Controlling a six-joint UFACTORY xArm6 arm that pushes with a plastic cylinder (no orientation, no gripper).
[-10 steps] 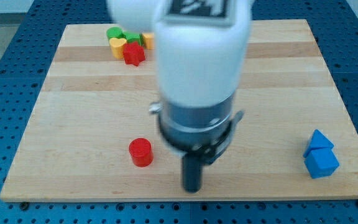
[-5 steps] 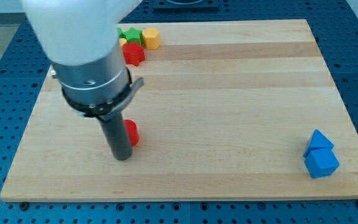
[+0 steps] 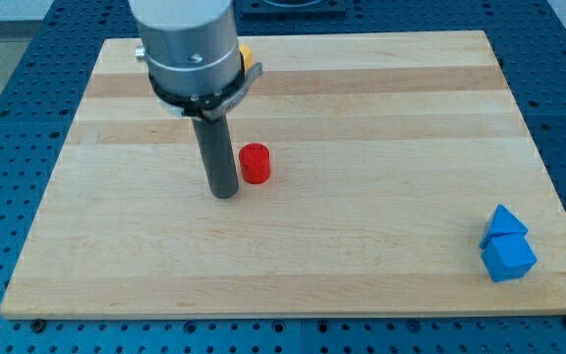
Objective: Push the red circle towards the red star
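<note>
My tip (image 3: pixel 224 194) sits just to the view's left of the red circle (image 3: pixel 254 163), a touch lower, and whether rod and block touch is too close to call. The bare rod holds nothing and has nothing to open. The red star is hidden behind the arm near the view's top, where only a yellow block (image 3: pixel 248 53) peeks out, so the circle wants shoving up-board.

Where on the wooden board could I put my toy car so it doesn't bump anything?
The widest bare patch runs between the red circle and the two blue blocks at the view's right. The strip along the view's bottom edge is bare too. It is crowded near my tip, just left of the red circle.
</note>
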